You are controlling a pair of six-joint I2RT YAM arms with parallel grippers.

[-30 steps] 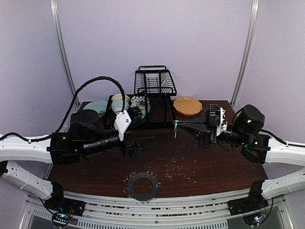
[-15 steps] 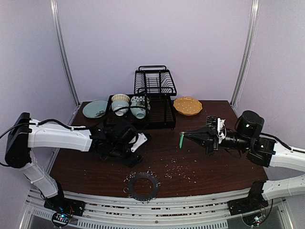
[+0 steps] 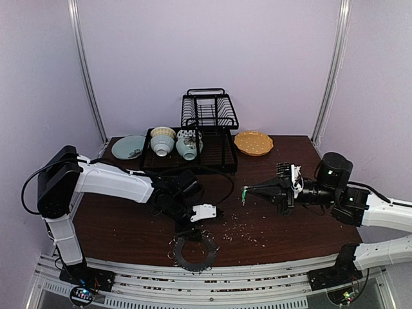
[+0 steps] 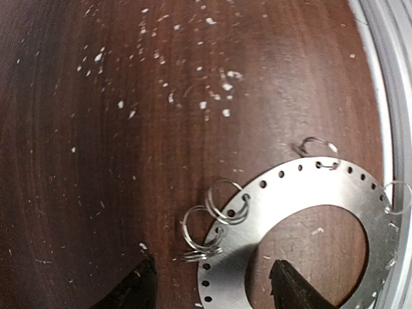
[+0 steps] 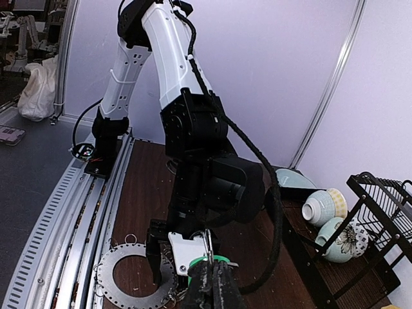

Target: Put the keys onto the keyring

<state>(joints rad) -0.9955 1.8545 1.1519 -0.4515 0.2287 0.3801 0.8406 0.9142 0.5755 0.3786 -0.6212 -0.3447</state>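
From above, we see the keyring (image 3: 208, 253) lying flat at the near edge of the table (image 3: 122, 225). The left gripper (image 3: 187, 230) is right over the keyring's far rim, so the left arm is much the nearer one. The right gripper (image 3: 248, 190) hangs well apart from the keyring, beyond it and to its right. Its fingers are closed on the key (image 3: 243, 193), with the green head pinched and the blade seemingly pointing down, though it is tiny here. Crumbs (image 3: 241, 228) lie scattered between the keyring and that gripper.

In the left wrist view the fingers stand open. One tip is outside the keyring (image 4: 290, 193) over bare wood and the other is over its hole, so the rim runs between them. We cannot tell whether either tip touches the metal. Wire loops (image 4: 222, 203) hang off the rim just ahead of the tips.

In the right wrist view the green head (image 5: 215, 261) sits at the closed fingertips. The keyring (image 5: 103, 277) lies lower and to their left, with the left gripper (image 5: 164, 261) standing at its rim between the two.

We judge that the coming move hangs on that offset: the key must come down and across to a loop, while the left fingers close on the rim between them to steady it
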